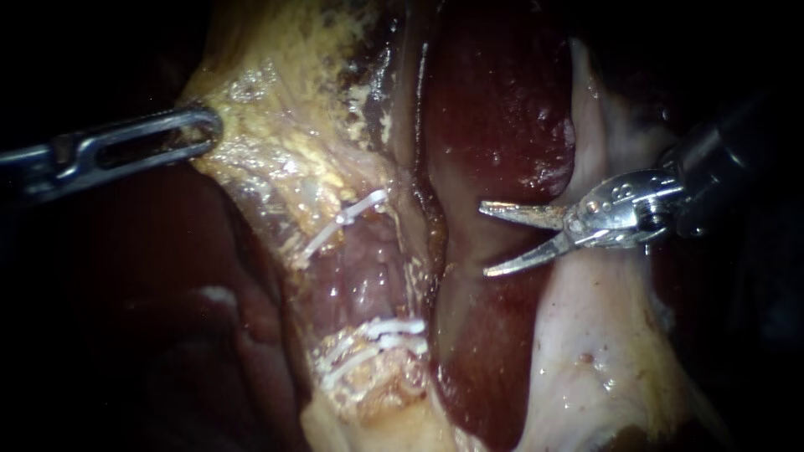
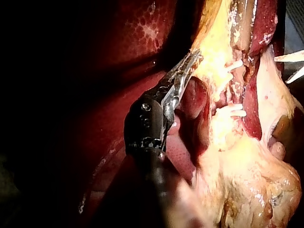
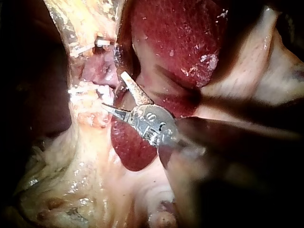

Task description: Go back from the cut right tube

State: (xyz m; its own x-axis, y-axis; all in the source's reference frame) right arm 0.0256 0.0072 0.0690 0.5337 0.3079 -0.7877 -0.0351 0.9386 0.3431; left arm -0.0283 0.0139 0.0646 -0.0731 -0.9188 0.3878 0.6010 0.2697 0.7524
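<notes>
A tube (image 1: 362,266) runs down the middle of the endoscope view, crossed by one white clip (image 1: 358,211) above and two white clips (image 1: 387,331) below. My right instrument (image 1: 484,241) has two thin blades, spread open and empty, a little to the right of the tube over dark red liver (image 1: 502,109). My left instrument (image 1: 203,132) is shut on the yellow fatty tissue (image 1: 276,142) at the upper left. The left wrist view shows those jaws (image 2: 189,62) clamped on the yellow edge. In the right wrist view the open blades (image 3: 117,95) lie just beside the clips (image 3: 102,43).
A pale tissue fold (image 1: 586,335) lies under and below the right instrument's shaft. Liver (image 1: 126,276) fills the dark lower left. More yellow fat (image 2: 251,190) spreads at the left instrument's jaw tips.
</notes>
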